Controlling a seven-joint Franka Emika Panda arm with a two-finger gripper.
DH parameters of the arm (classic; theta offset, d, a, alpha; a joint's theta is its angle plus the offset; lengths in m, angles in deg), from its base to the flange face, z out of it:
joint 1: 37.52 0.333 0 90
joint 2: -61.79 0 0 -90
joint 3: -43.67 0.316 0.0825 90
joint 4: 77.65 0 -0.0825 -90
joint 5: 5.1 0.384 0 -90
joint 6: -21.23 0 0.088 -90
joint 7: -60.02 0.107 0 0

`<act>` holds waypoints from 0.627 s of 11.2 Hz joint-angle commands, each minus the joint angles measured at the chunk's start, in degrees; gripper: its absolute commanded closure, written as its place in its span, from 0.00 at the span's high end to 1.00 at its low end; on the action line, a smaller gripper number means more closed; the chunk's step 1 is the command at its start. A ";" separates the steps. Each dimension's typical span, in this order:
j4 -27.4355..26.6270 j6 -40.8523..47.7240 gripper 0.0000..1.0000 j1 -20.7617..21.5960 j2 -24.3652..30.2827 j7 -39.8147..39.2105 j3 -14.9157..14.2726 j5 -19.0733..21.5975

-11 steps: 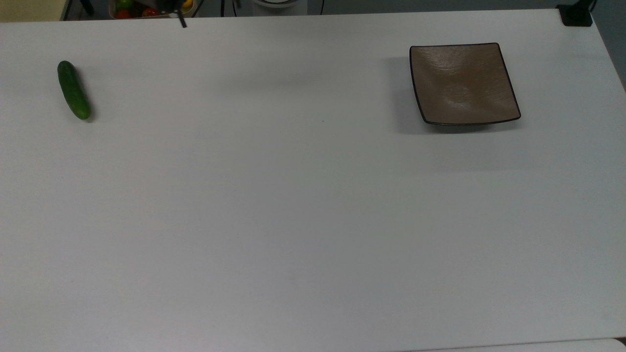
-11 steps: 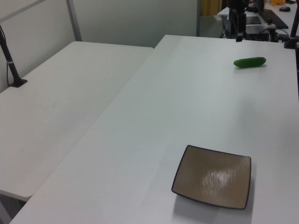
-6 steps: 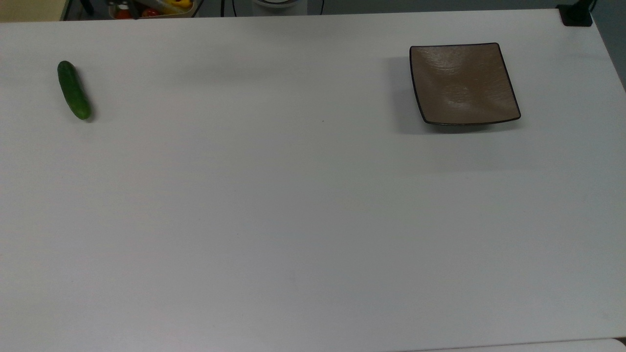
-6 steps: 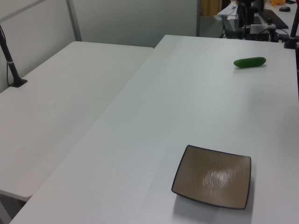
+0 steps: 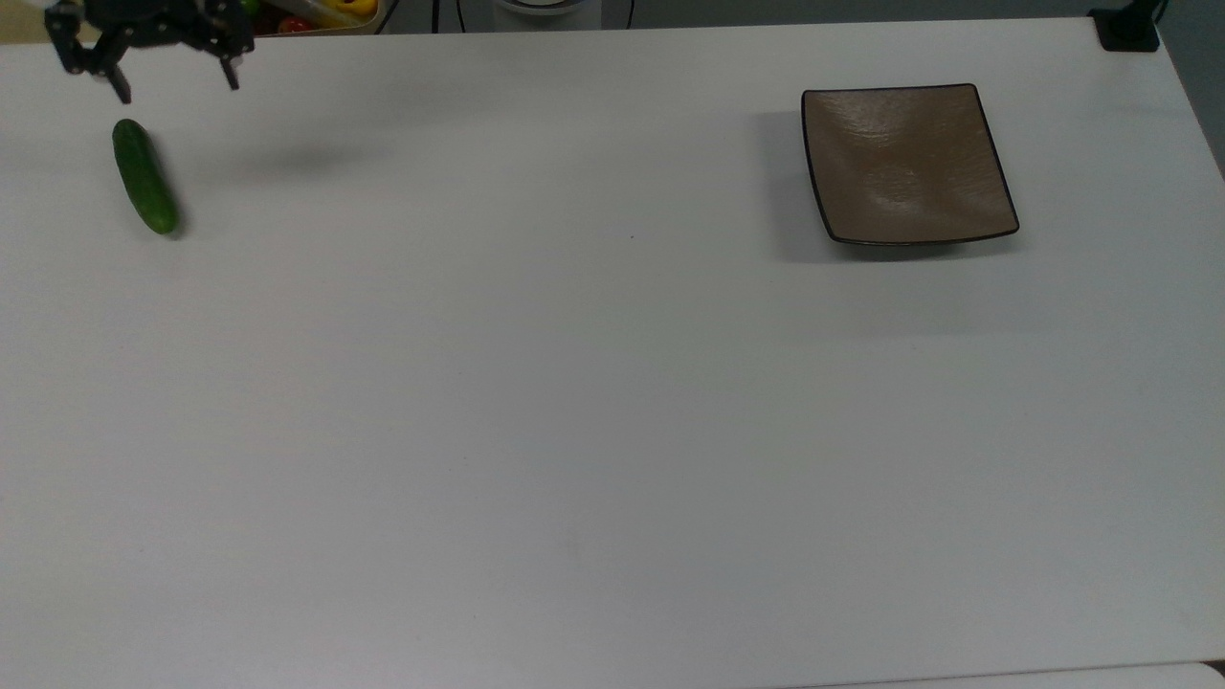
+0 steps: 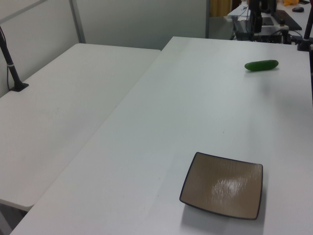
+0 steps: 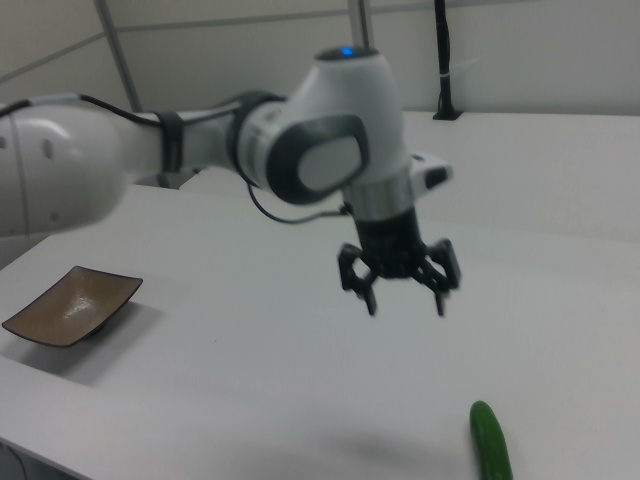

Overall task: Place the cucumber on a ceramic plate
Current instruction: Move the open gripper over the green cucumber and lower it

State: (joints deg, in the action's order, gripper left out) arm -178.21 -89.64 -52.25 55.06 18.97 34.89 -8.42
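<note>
Top view: one cucumber (image 5: pixel 144 176) and one plate (image 5: pixel 907 164) lie well apart on the worktop (image 5: pixel 574 402); the pincer (image 5: pixel 172 88), fingers spread and empty, hovers high up, just beyond the cucumber's far end. Left view: one cucumber (image 6: pixel 261 64), one bare plate (image 6: pixel 223 191). Right view: the released pincer (image 7: pixel 405 300) hangs above the worktop, cucumber (image 7: pixel 490 443) below and to the right view's right, plate (image 7: pixel 70 305) far left.

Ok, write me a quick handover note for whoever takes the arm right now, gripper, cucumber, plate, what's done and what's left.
Gripper: open, empty, raised above the table, close to the cucumber but not over it.
Cucumber: lying flat on the table near the top view's left edge, untouched.
Ceramic plate: empty, far across the table at the top view's upper right.
Done: nothing beyond the approach.
Left: line up over the cucumber, descend, grasp, carry it across, set it on the plate.
</note>
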 commanded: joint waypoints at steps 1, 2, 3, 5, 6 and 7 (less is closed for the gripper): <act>-1.99 -5.31 1.00 -2.23 -3.63 -2.19 -0.18 -2.55; -3.04 -7.06 1.00 -2.67 -5.04 -2.28 -0.18 -3.26; -4.10 -9.34 1.00 -3.19 -6.10 -2.28 -0.18 -4.23; -6.03 -13.74 1.00 -4.33 -7.59 -2.28 -0.18 -6.42; -6.91 -15.67 1.00 -4.86 -8.47 -2.20 -0.18 -7.65; -7.10 -17.17 1.00 -5.48 -9.44 -2.20 -0.27 -8.36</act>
State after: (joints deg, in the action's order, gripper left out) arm -183.31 -102.62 -56.48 46.42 17.72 34.66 -14.61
